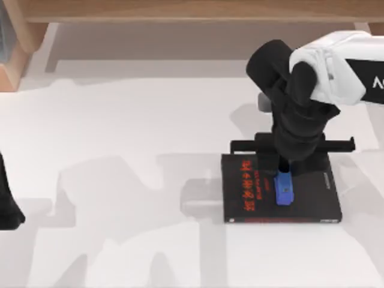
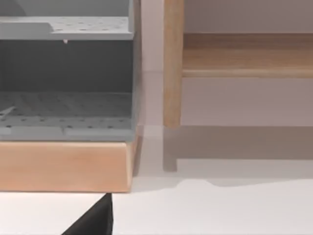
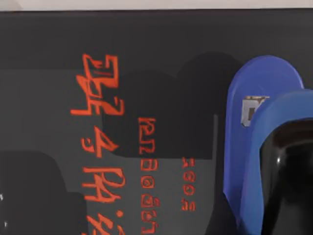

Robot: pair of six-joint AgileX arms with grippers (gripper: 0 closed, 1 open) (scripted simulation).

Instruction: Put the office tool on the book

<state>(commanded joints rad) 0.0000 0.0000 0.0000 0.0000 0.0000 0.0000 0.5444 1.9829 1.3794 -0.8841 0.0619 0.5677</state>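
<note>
Blue office tool (image 1: pixel 284 188) sat on the book (image 1: pixel 312 198) near its middle, right gripper (image 1: pixel 285 170) fingers seemingly pinching its far end; early lift could drag it off; left gripper parked well left, fingers untellable.

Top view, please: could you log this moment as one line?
right gripper: over book | blue stapler: on the cover | left arm: parked, table's left edge

The office tool (image 1: pixel 284 188) is a small, narrow, bright blue piece with a dark mark on top, lying flat. Under it lies the book (image 1: pixel 312 198), flat, black-covered, with red lettering beside the tool and a red strip along one edge.
</note>
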